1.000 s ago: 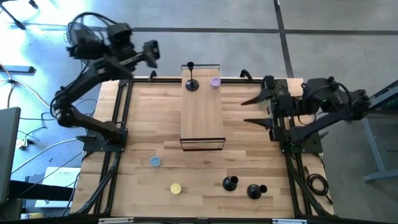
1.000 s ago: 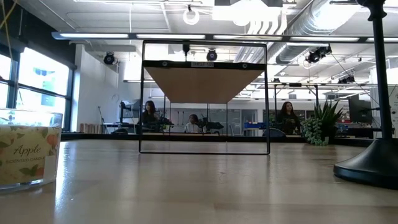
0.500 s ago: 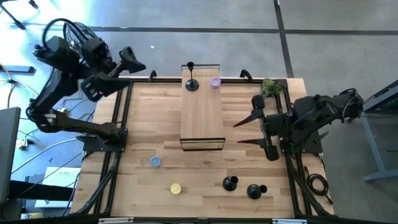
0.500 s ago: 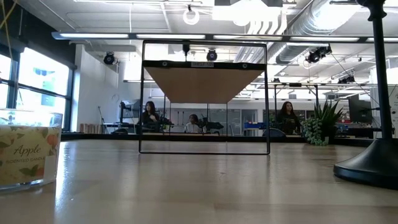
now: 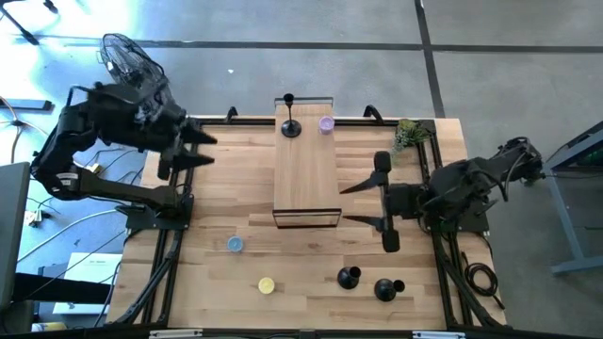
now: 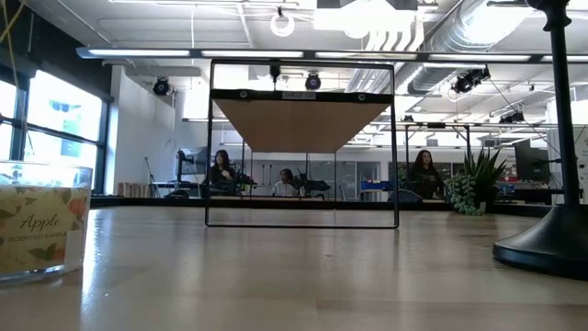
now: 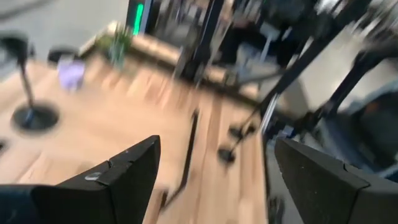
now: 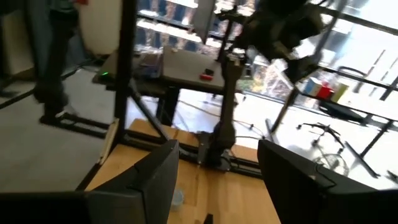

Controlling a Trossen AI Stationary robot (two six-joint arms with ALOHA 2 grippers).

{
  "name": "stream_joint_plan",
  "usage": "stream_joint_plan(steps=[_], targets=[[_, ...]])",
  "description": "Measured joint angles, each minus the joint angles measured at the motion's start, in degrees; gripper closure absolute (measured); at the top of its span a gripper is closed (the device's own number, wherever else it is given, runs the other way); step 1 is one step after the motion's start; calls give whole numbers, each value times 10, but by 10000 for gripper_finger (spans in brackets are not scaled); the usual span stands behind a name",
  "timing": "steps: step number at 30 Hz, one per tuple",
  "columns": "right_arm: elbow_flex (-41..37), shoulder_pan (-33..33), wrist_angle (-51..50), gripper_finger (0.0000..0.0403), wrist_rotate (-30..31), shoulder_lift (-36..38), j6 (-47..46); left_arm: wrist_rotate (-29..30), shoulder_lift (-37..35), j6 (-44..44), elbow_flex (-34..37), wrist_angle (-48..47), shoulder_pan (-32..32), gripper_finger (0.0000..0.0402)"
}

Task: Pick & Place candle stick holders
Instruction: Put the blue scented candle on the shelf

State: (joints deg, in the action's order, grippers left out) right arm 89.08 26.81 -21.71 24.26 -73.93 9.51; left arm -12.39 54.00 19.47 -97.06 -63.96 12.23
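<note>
A: Where do the small matte-black candle stick holders lie?

B: Two at the table's near right, below the right gripper, whose jaws gape empty. One stands upright on the raised wooden shelf. The left gripper, also open and empty, is farther.

A: Any writing?

B: "Apple" on a glass candle jar.

1. Holder on the shelf: matte black, round base, thin stem with a small cup on top, standing upright at the shelf's far end, between the two sets of jaws and well apart from both.
2. Near holder: black, bulbous, on the desk, near the right jaws.
3. Third holder: black, standing upright just beside the second.
</note>
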Motion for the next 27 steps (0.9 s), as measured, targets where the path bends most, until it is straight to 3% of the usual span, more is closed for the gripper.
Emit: stream_joint_plan(steps=[9, 19, 27], targets=[[0, -2, 3, 188, 58, -39, -44, 85, 21, -21, 0, -188, 0, 89], [0, -1, 45, 188, 83, -69, -55, 109, 39, 62, 2, -261, -1, 89], [0, 12, 54, 188, 88, -68, -78, 150, 56, 149, 4, -261, -110, 92]])
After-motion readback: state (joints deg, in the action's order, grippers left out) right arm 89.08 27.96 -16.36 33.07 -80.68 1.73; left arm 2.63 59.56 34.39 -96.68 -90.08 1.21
